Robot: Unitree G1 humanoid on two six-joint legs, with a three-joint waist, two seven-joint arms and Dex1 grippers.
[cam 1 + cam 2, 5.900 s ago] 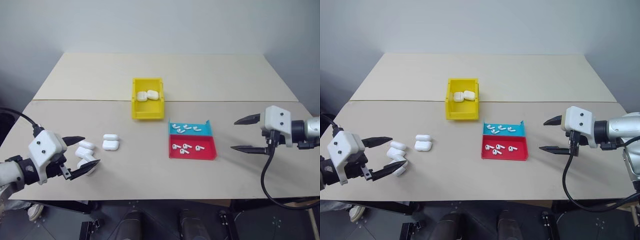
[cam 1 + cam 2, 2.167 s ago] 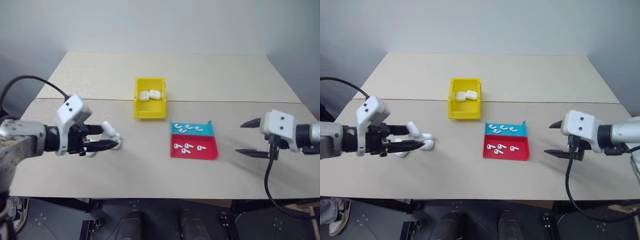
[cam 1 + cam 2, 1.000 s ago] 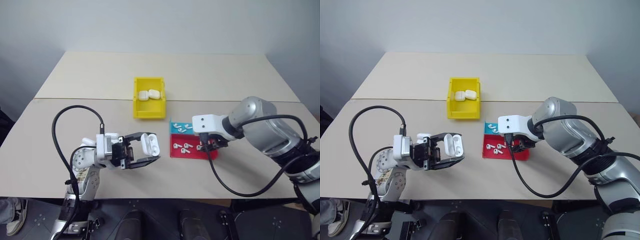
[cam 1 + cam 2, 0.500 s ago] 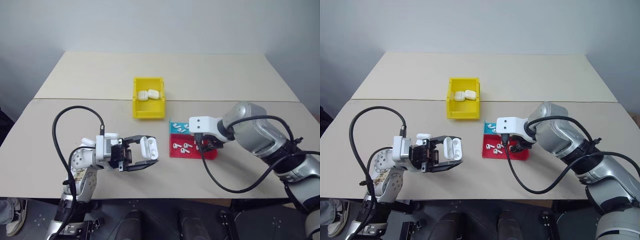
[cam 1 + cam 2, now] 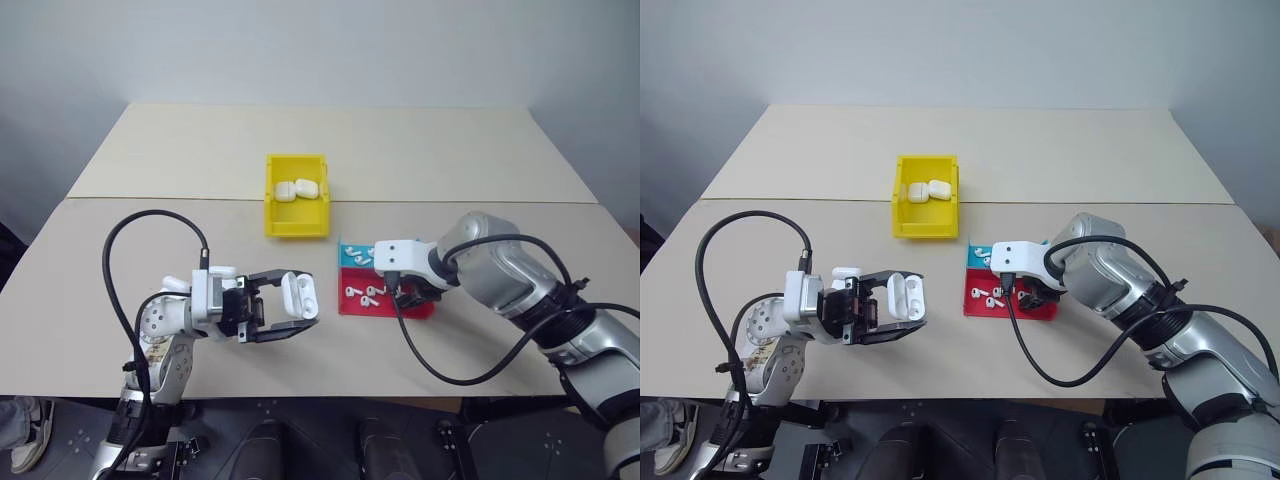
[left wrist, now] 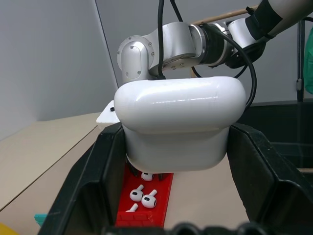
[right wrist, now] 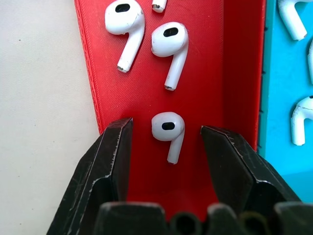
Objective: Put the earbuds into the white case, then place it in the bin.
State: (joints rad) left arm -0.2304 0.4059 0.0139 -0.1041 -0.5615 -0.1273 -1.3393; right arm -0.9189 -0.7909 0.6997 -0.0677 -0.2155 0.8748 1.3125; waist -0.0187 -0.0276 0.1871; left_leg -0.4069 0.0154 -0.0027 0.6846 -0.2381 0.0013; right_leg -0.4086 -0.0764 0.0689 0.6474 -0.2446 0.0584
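Observation:
My left gripper (image 5: 302, 299) is shut on the white case (image 5: 296, 291), held above the table with its lid hinged open. In the left wrist view the case (image 6: 178, 122) sits between the two black fingers (image 6: 93, 181). Several earbuds (image 5: 366, 293) lie in a shallow red-and-blue tray (image 5: 422, 308). My right gripper (image 7: 166, 129) points down into the tray's red half, open, with one earbud (image 7: 167, 131) lying between its fingers and touching neither. The yellow bin (image 5: 296, 228) stands behind the tray, toward the left.
Two white cases (image 5: 298, 189) lie inside the bin. More white cases (image 5: 205, 276) rest on the table behind my left wrist. A seam (image 5: 500, 203) runs across the table beneath the bin. The blue half of the tray (image 5: 349, 249) holds more earbuds.
My right gripper has sunk into the tray's red half, around one earbud. The left gripper, which earlier lifted the case off the table, has kept still with it.

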